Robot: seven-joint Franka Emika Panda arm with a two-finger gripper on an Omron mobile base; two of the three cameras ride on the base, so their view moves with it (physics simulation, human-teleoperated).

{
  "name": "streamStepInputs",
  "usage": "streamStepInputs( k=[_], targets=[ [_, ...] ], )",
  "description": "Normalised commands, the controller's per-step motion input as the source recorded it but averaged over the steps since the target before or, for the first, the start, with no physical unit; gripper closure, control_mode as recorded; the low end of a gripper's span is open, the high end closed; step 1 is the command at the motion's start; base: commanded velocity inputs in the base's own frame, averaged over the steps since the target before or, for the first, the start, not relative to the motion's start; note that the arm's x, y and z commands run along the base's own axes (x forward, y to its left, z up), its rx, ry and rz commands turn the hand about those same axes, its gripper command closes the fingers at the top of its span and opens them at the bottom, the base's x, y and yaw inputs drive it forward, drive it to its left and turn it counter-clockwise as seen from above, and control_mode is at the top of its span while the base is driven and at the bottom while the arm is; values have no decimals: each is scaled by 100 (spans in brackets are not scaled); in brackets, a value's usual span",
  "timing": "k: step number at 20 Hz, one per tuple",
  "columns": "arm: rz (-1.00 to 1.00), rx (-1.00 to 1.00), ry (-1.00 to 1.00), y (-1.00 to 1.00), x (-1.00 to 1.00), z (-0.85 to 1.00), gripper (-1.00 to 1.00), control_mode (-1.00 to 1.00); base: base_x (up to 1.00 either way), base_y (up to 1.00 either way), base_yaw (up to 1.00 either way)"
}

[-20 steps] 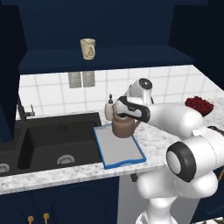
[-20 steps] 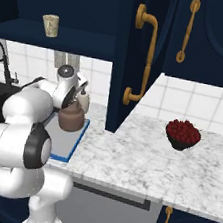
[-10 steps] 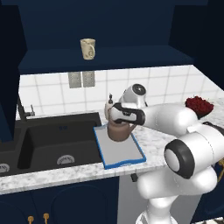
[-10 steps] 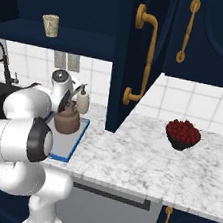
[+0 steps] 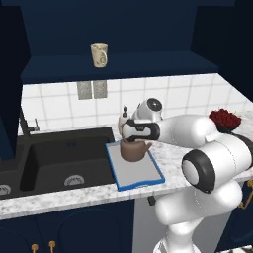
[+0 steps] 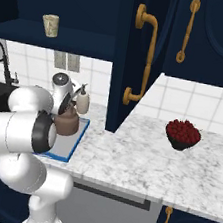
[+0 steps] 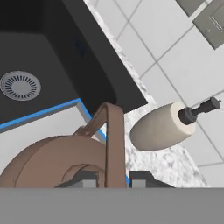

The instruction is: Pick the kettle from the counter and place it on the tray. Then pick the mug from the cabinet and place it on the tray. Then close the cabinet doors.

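Brown, squat, round kettle (image 5: 134, 149) with a thin arched handle: sits on the far end of the flat grey tray (image 5: 141, 174) with a raised bright blue rim, near the rim's back left corner. In the right base view the kettle (image 6: 66, 123) shows partly behind the arm, on the tray (image 6: 66, 150).

Two-finger gripper (image 7: 114, 178) of the white arm: open around the kettle's arched handle, one dark finger tip on each side of the brown strap, seen from directly above the kettle body (image 7: 52, 162). In the left base view the gripper (image 5: 136, 137) sits right over the kettle.

White-grey speckled marble counter (image 5: 59, 195): bears the tray, which lies just beside the black double sink (image 5: 54, 160).

Cream soap dispenser bottle (image 7: 164, 124) with a dark pump top: stands on the counter close behind the tray, near the white tiled wall; visible also from the right (image 6: 83, 100).

Small cream-beige mug (image 5: 99, 54) with a side handle: upright on the navy shelf of the dark navy wall cabinet (image 5: 118, 64), well apart from the tray.

Cabinet doors (image 6: 142, 57), dark navy with long gold handles: one stands open, edge-on, above the counter.

Dark bowl of red fruit (image 6: 182, 135): on the counter to the right.
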Motion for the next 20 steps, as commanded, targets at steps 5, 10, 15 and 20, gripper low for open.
streamStepInputs(
  k=[5, 10, 15, 20],
  targets=[
    [0, 0, -9, 2, -6, -4, -100, -100, 0, 0, 0],
    [0, 0, 0, 0, -21, 12, -100, -100, 0, 0, 0],
    [-1, 0, -6, 0, -24, 36, -100, -100, 0, 0, 0],
    [-12, 0, 0, 0, -56, 65, -100, -100, 0, 0, 0]
  ],
)
